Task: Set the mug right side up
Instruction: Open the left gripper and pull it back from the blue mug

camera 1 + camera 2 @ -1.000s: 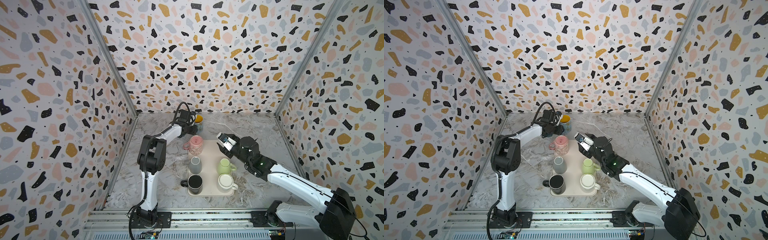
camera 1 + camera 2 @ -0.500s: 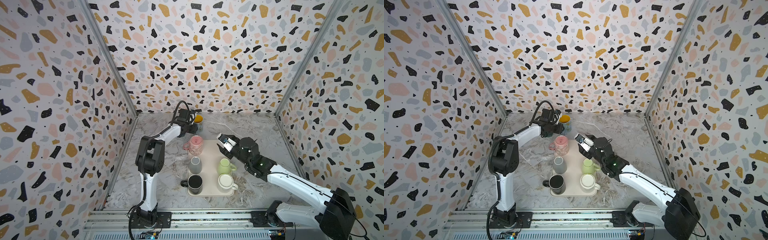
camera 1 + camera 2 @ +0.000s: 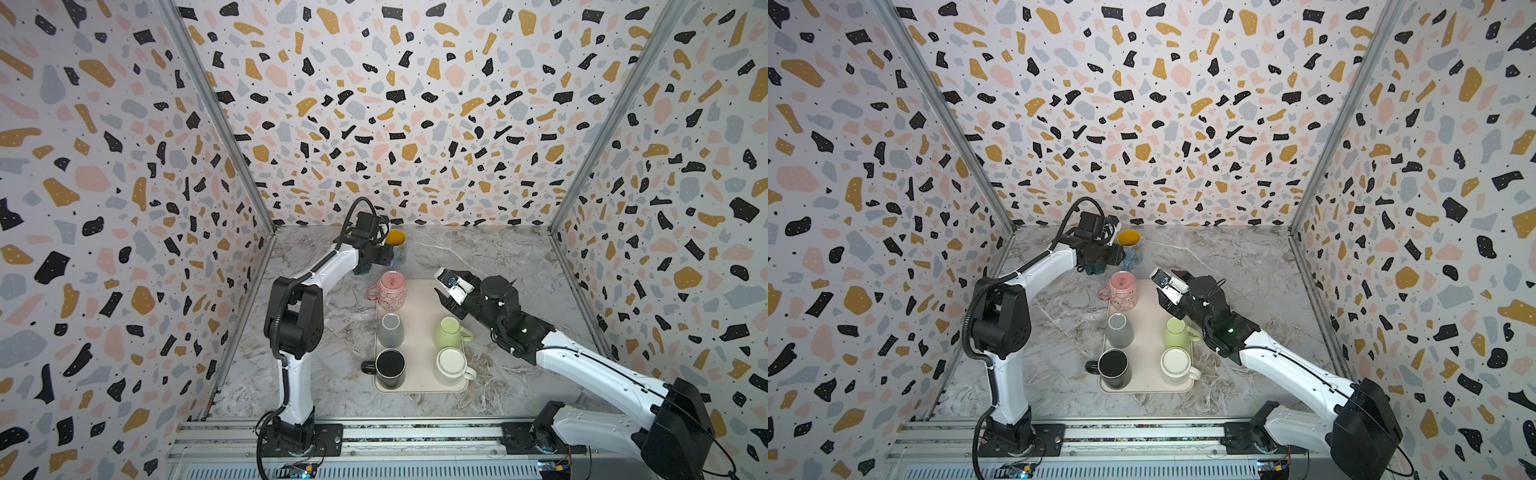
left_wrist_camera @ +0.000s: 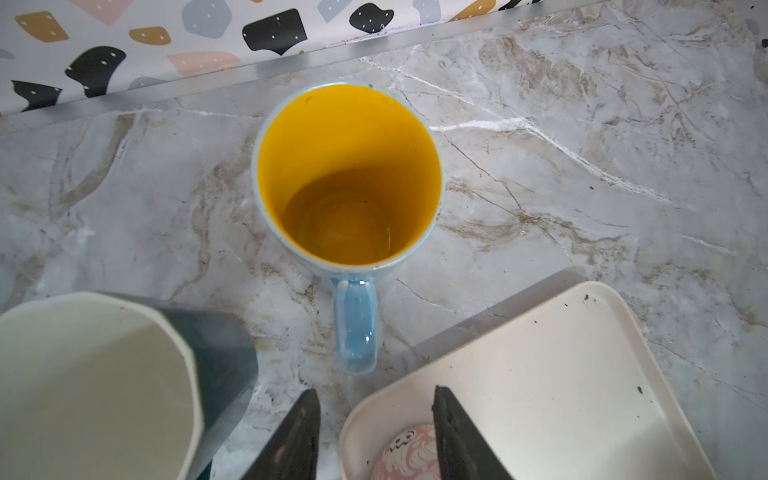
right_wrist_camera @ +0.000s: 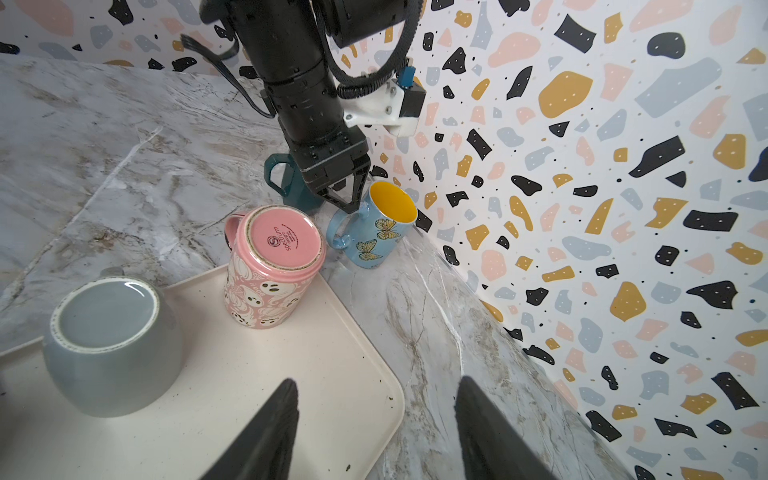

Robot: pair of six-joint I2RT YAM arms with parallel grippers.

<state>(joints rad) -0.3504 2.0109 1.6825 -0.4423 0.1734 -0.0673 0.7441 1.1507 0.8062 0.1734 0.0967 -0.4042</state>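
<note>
A blue butterfly mug with a yellow inside stands upright on the marble near the back wall, also seen in both top views. My left gripper hovers open and empty just short of its handle, apart from it, as the right wrist view shows. A pink mug stands upside down on the far left corner of the cream tray. My right gripper is open and empty above the tray's far right corner.
A dark teal mug stands upright close beside the left gripper. On the tray are a grey mug upside down, a black mug, a green mug and a white mug. Walls close three sides.
The left arm has shifted slightly at the back by the blue mug. The right arm and all the mugs stay where they were.
</note>
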